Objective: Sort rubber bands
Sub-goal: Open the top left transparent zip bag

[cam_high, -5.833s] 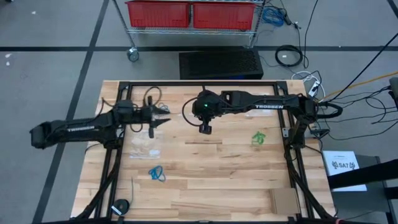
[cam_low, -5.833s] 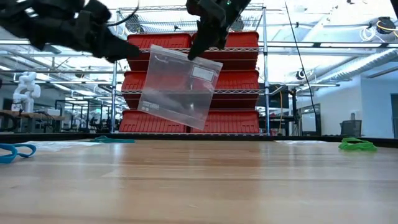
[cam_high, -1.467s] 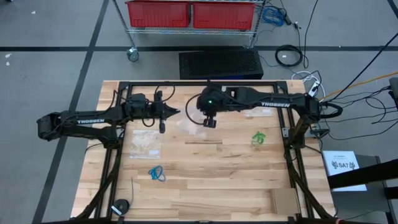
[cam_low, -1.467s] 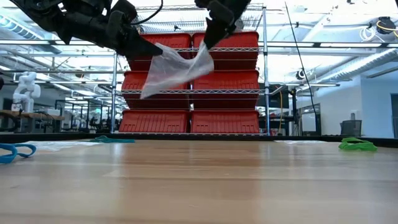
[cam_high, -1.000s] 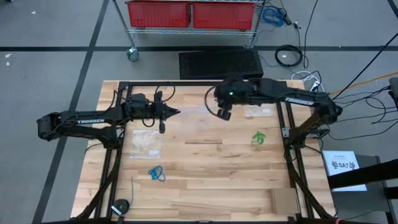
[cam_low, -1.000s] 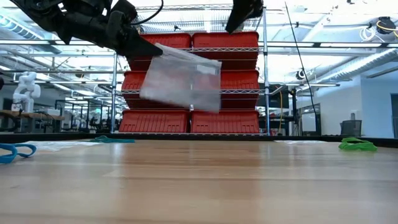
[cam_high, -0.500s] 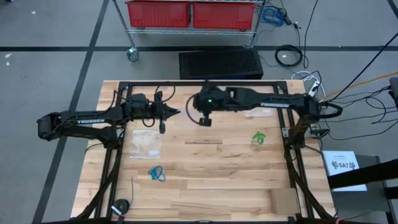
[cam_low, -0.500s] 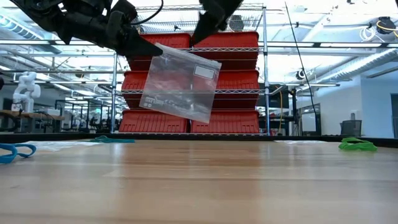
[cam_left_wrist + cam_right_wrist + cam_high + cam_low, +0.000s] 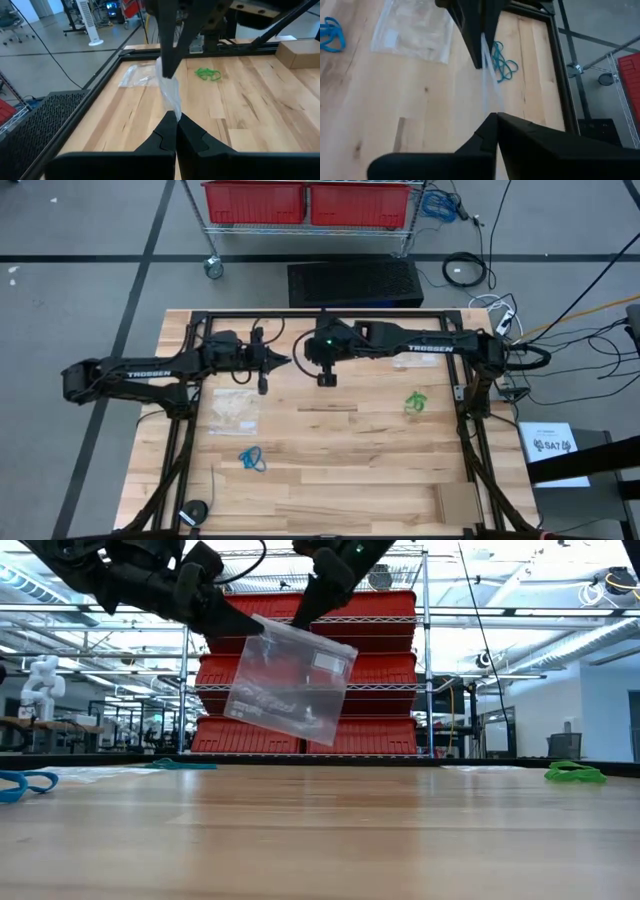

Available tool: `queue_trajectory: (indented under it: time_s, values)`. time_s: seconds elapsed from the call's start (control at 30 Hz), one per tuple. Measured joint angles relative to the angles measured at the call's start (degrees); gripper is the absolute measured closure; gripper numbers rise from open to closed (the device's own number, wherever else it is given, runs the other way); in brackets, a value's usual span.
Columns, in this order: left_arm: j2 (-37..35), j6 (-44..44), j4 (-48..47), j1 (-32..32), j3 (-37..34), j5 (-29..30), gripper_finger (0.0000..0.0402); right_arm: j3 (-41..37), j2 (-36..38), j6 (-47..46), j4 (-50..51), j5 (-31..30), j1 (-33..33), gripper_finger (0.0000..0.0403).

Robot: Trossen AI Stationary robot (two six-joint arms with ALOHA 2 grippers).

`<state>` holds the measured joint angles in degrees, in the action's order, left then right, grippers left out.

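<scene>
So far no sorting seems done: the left gripper [image 9: 250,624] and the right gripper [image 9: 297,612] both pinch a clear bag [image 9: 290,680] in the air, while the rubber bands, green [image 9: 416,401], bright blue [image 9: 252,459] and teal [image 9: 503,62], lie loose on the table [image 9: 380,470].

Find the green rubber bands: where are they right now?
In the high view, the green rubber bands lie on the table's right side, below the right arm and far from the blue rubber bands.
</scene>
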<state>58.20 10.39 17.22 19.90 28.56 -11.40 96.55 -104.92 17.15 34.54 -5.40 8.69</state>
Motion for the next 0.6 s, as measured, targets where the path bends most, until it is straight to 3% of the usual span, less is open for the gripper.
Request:
queue_trajectory:
  time_s: [0.13,0.4,0.6]
  values:
    - [1.5,0.0,2.1,0.0,0.0,0.0,0.0402,0.0,-0.1,-1.9,0.4,2.5,0.2,0.0402]
    - [1.8,-1.1,3.3,0.0,0.0,-0.2,0.0402,0.0,-1.8,-1.9,0.5,0.8,1.4,0.0402]
    - [1.8,-1.1,3.4,0.0,0.0,-0.9,0.0402,0.0,-5.1,-1.9,1.0,2.9,1.5,0.0403]
